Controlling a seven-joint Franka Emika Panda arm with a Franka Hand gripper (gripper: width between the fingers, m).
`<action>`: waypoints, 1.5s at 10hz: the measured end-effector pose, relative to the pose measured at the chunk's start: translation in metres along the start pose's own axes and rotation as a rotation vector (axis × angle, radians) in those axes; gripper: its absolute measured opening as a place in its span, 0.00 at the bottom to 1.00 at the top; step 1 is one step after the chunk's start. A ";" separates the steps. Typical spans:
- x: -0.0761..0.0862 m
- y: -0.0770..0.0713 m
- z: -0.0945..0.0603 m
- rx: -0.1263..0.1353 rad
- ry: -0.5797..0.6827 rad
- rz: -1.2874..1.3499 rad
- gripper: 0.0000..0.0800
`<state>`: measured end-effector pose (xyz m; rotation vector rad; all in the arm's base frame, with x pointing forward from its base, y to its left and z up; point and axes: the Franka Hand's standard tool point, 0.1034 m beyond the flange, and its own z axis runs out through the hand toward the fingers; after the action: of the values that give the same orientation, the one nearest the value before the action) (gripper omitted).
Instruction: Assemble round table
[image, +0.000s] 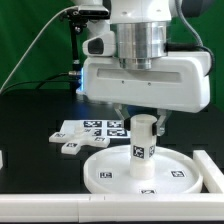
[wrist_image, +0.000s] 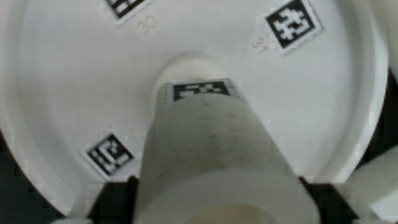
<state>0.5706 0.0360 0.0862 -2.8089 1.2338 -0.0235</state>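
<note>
Arm (image: 140, 40) hangs vertically over the worktop, its wrist upright and its broad hand housing level. Claw (image: 142, 118) points straight down, fingers (wrist_image: 121, 198) closely flanking the leg (image: 143, 140); leg gripped.

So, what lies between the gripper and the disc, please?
The upright leg: the gripper holds its top, its foot sits on the disc; both views show it.

Black table (image: 30, 122) carries white disc (image: 95, 170) near ctr; marker board (image: 78, 132) at disc's 11 o'clock, ext. view.
</note>
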 end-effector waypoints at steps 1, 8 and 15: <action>-0.003 0.001 0.000 0.012 -0.009 0.158 0.52; -0.006 0.003 0.002 0.045 -0.041 0.161 0.75; -0.009 0.000 0.003 0.044 0.007 -0.644 0.81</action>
<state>0.5646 0.0431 0.0837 -3.0254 0.2782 -0.0943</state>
